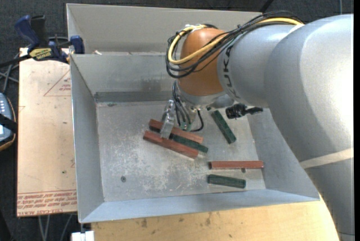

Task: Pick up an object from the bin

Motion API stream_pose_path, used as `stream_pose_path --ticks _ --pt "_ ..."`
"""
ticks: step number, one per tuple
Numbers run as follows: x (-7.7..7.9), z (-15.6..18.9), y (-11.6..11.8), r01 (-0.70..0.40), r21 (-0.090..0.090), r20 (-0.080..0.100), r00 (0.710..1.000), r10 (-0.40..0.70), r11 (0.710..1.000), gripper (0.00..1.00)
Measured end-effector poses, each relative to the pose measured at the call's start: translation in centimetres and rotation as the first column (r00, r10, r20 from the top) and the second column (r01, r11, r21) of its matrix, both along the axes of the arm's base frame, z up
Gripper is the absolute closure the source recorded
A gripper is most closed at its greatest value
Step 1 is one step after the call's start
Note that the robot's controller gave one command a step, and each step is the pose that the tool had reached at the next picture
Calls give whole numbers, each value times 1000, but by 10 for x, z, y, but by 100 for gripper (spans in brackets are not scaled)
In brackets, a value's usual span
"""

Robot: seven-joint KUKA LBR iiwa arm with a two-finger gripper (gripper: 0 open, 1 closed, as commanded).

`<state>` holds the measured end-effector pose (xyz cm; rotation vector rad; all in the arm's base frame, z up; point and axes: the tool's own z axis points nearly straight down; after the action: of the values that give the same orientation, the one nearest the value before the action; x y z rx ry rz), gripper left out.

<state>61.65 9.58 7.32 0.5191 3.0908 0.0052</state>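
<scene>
Where the floor of the grey metal bin meets its front wall, lower right of centre, a short dark green bar lies flat, nearly level. Just behind it, apart, lies a long reddish-brown bar, also nearly level. No print is visible on either.

At mid-frame is a small heap of the same flat bars. A long brown stick slants down to the right along the front, a second brown stick sits behind it, and a green stick lies between them, all touching. No labels are readable on these.

The jaws are down at the heap's left end, with the metal tip on or just over the brown sticks. I cannot tell whether they touch. Whether the jaws are apart or together cannot be told, and nothing is seen between them.

Right of the heap, apart from it, a tilted green bar lies below the wrist.

Above sits the orange wrist cover, with yellow and black cables looped round it. The silver arm comes in from the right of the frame. Dark upright lettering by the cover is partly hidden, and "UKA" is legible.
</scene>
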Motion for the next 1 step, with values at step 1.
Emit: stream_pose_path --ticks 1 --pt "0 2 0 0 0 -1 1000 0 1000 100"
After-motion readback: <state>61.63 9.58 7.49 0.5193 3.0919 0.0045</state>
